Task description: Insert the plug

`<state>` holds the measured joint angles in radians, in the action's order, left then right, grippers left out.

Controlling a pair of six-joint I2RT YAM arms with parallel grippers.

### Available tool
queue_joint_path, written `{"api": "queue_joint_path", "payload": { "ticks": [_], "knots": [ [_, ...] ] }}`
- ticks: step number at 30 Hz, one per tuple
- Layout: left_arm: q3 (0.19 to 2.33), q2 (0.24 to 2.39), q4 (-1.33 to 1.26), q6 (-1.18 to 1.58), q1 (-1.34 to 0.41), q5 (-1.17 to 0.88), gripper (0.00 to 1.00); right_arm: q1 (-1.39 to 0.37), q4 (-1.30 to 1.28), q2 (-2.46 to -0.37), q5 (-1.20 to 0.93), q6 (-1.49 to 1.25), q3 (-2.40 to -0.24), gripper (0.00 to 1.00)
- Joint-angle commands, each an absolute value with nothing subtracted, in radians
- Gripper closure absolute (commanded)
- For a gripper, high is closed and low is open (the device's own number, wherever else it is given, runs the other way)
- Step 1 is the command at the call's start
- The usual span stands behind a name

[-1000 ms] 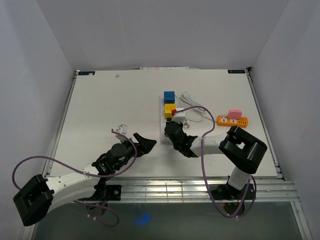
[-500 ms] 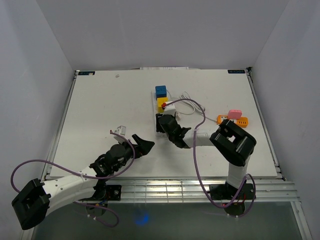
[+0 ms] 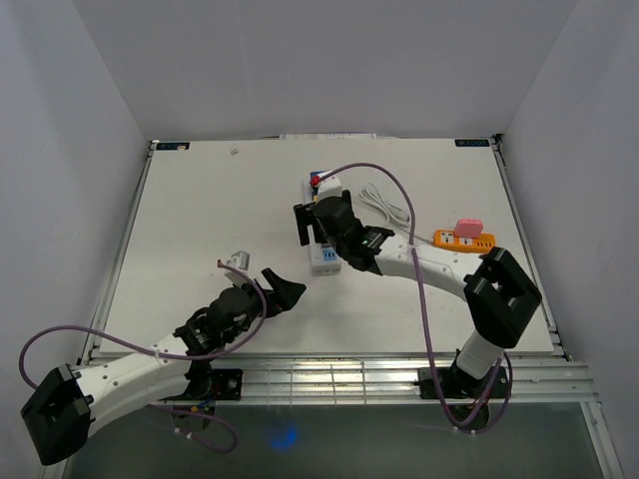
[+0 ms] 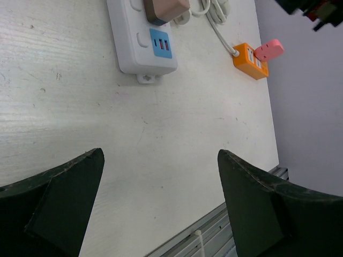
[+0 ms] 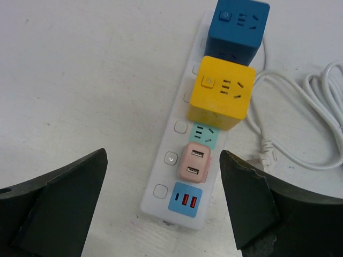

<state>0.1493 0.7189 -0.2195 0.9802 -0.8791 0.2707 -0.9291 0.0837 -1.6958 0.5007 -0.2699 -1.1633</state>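
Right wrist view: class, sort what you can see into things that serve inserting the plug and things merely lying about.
Belongs to the job:
white power strip
pink adapter, seated in the strip

Lying about:
blue cube and yellow cube, both plugged into the strip
white cable, loose beside the strip
orange strip, apart at the right in the top view

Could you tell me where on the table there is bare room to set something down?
The broad far-left stretch of the table, between its left edge and the power strip, is bare. So is the near middle, between the left gripper and the right arm. Crowded: from the power strip across the white cable to the orange socket block.
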Motion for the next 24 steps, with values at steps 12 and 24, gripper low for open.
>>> {"api": "queue_joint_path", "payload": {
  "ticks": [12, 24],
  "knots": [
    [0.564, 0.640, 0.284, 0.799, -0.874, 0.227, 0.02, -0.925, 0.131, -1.119, 0.384, -0.095, -0.823, 0.10],
    [0.401, 0.660, 0.005, 0.672, -0.876, 0.141, 0.02, -0.925, 0.520, -0.660, 0.537, -0.126, -0.270, 0.10]
  ]
}}
